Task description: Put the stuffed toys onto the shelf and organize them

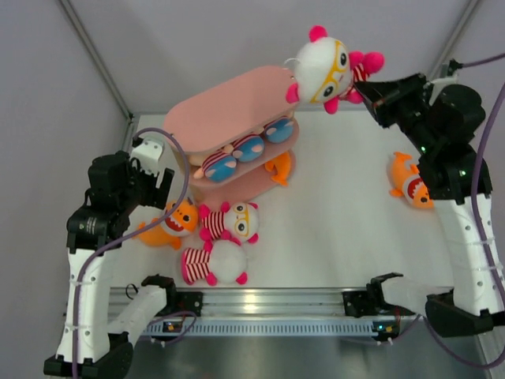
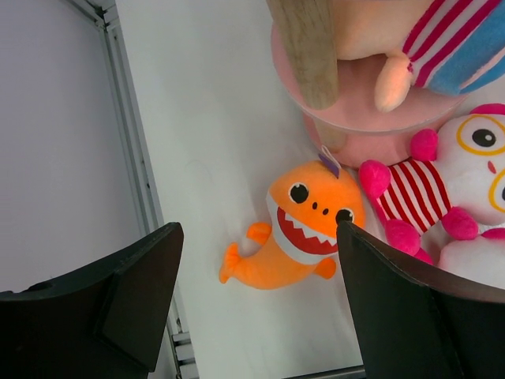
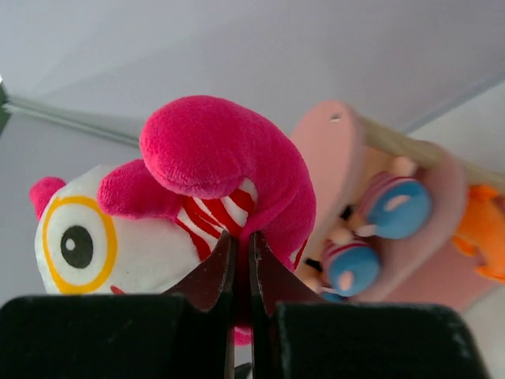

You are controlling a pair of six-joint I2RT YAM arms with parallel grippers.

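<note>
My right claw pinches the glasses doll by a pink leg. It looks soft and light. My left claw is wide.

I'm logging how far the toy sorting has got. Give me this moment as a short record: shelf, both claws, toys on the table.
shelf: pink, three tiers
middle tier: boys in blue shorts
bottom tier: shelf fish
right claw: shut on held doll, in the air by the top board's right end
left claw: open, above left fish
table: two white dolls, left fish, right fish
</note>
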